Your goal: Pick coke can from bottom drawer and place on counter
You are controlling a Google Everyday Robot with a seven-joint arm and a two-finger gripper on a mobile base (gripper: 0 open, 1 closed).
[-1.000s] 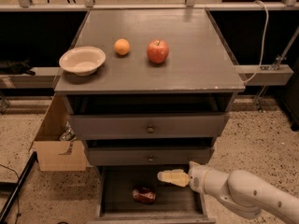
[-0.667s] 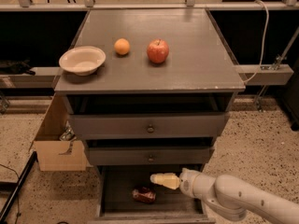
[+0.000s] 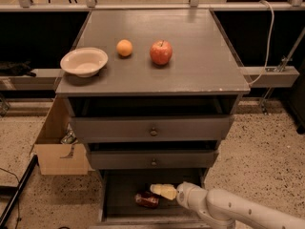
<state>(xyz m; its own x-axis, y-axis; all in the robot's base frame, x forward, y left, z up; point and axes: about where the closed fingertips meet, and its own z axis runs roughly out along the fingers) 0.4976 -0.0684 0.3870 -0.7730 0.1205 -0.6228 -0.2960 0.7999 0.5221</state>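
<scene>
The coke can (image 3: 146, 199) lies on its side on the dark floor of the open bottom drawer (image 3: 119, 194), small and red. My gripper (image 3: 159, 190), with pale yellowish fingers on a white arm reaching in from the lower right, hovers just above and to the right of the can, inside the drawer. The grey counter (image 3: 190, 66) forms the cabinet's top, above the two shallower drawers.
On the counter sit a cream bowl (image 3: 84, 61), an orange (image 3: 124, 47) and a red apple (image 3: 161, 52). Two knobbed drawers (image 3: 152, 128) overhang the bottom one. A cardboard box (image 3: 57, 149) stands on the floor to the cabinet's left.
My gripper has moved down and slightly left inside the bottom drawer, closing in on the coke can. The can has not moved.
</scene>
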